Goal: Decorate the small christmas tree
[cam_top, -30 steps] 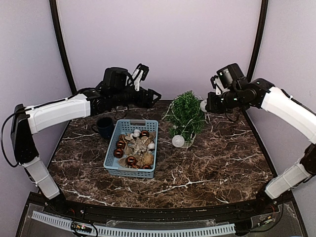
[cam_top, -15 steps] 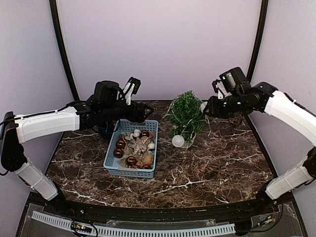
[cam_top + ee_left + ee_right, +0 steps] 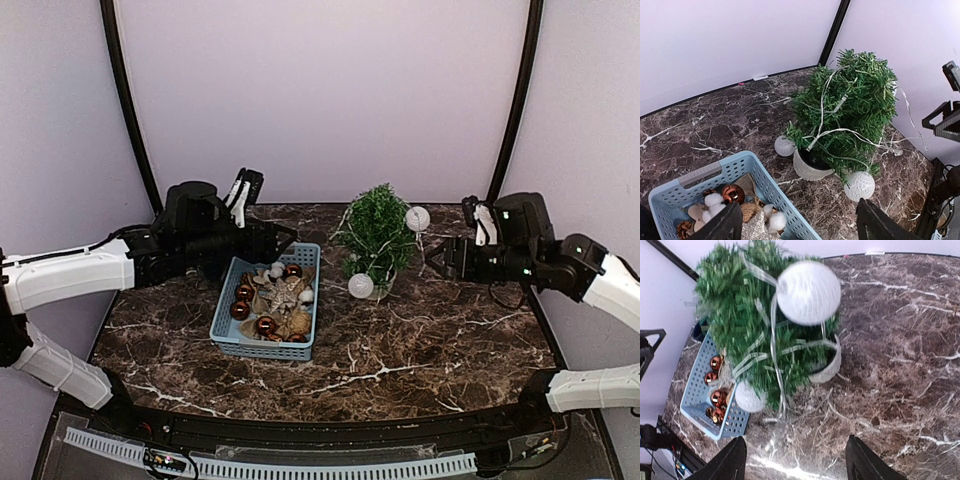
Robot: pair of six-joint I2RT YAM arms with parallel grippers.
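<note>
Dark marble table (image 3: 430,345) carries the small christmas tree (image 3: 378,232), left claw (image 3: 800,225) and right claw (image 3: 797,460) both released.

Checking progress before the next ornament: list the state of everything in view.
small christmas tree, upright in its pot, strung with white cord.
upper white ball, hanging at the tree's right side.
lower white ball, low at the front, by the pot.
blue basket, holding ornaments.
left gripper, open, empty.
right gripper, open, empty.
</note>
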